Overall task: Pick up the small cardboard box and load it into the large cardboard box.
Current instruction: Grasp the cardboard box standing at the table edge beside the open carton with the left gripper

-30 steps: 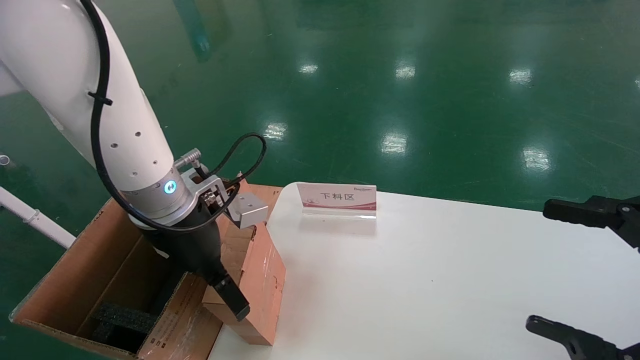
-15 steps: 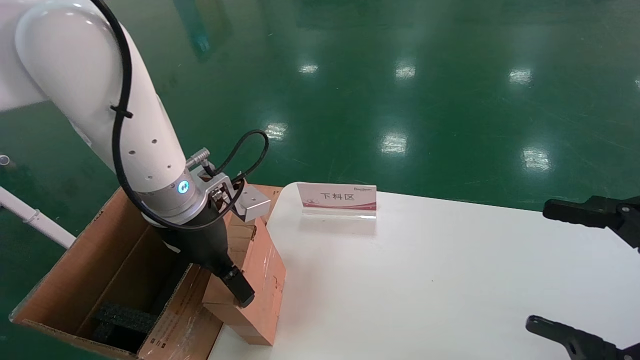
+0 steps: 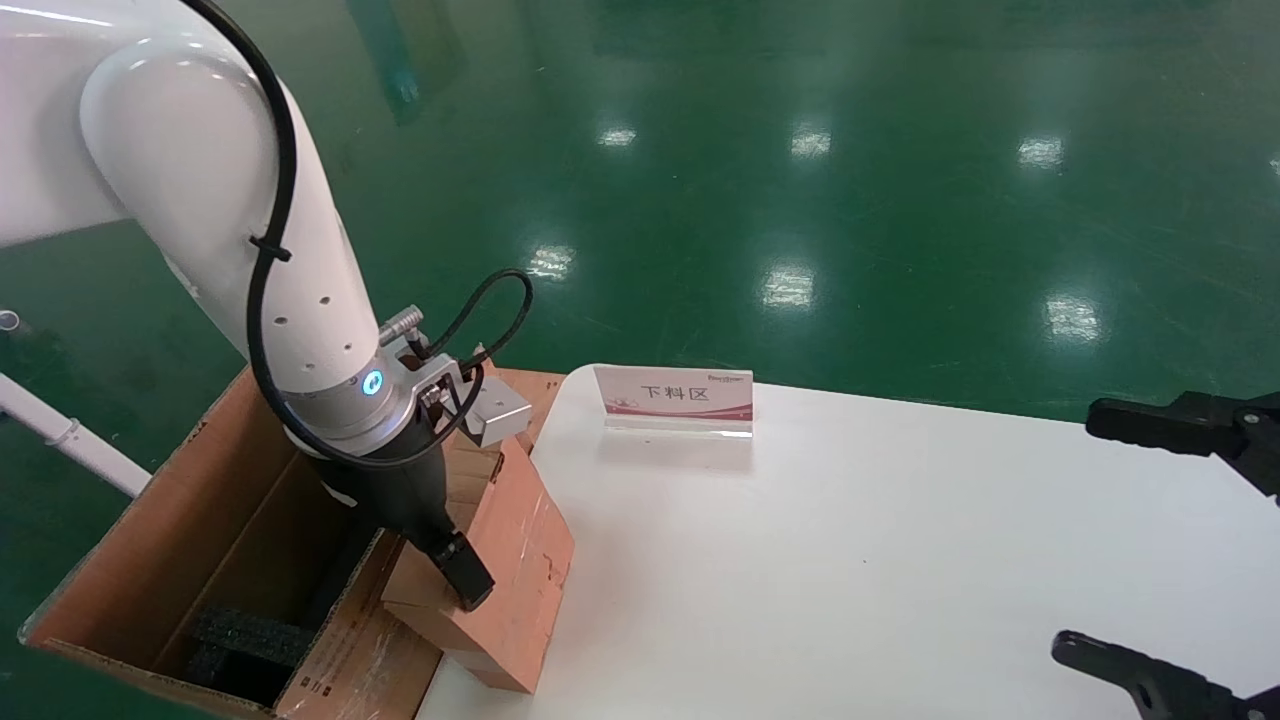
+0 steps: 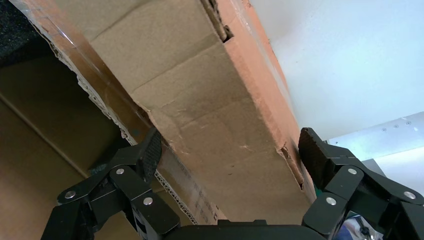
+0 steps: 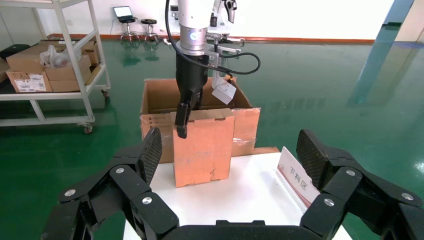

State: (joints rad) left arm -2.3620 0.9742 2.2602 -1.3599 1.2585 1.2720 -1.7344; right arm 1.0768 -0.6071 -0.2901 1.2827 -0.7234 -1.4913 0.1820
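Left gripper: while the right arm is idling at the table's right side, the left gripper (image 3: 462,580) is straddling the small box, open, one finger (image 4: 149,154) beside each side face.
Small box: the small box (image 3: 500,560) is standing tilted at the left edge of the white table (image 3: 850,560), leaning against the large box.
Large box: the large box (image 3: 180,520) is sitting open on the green floor (image 3: 800,150) beside the table, black foam (image 3: 240,640) lying inside.
Right gripper: the right gripper (image 3: 1165,545) is hanging spread wide over the table's right side.
Sign: a small sign (image 3: 674,397) is standing on the table's far edge.
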